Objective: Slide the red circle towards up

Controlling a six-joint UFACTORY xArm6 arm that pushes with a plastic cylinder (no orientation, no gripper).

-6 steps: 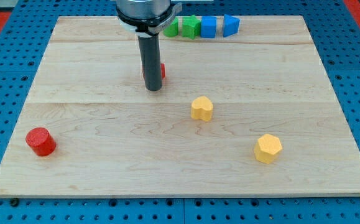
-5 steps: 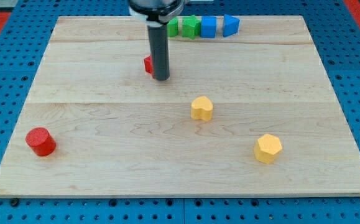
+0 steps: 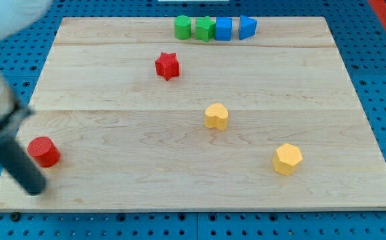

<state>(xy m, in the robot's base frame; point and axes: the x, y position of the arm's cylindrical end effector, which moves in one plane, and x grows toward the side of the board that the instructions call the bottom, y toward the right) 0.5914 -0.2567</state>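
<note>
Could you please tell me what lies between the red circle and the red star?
Nothing: in the camera view, bare board separates the red circle from the red star.

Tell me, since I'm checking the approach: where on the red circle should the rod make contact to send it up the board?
No grip is possible, so push it. Contact the red circle on its lower side wall, the face toward the view's bottom, centred so the round body doesn't roll off sideways. My tip sits just below it and slightly to the view's left, apart from it, so probably shift a little right first.

Straight dark rod, smooth and cylindrical, blurred grey and white body above it, my tip rounded, black.
</note>
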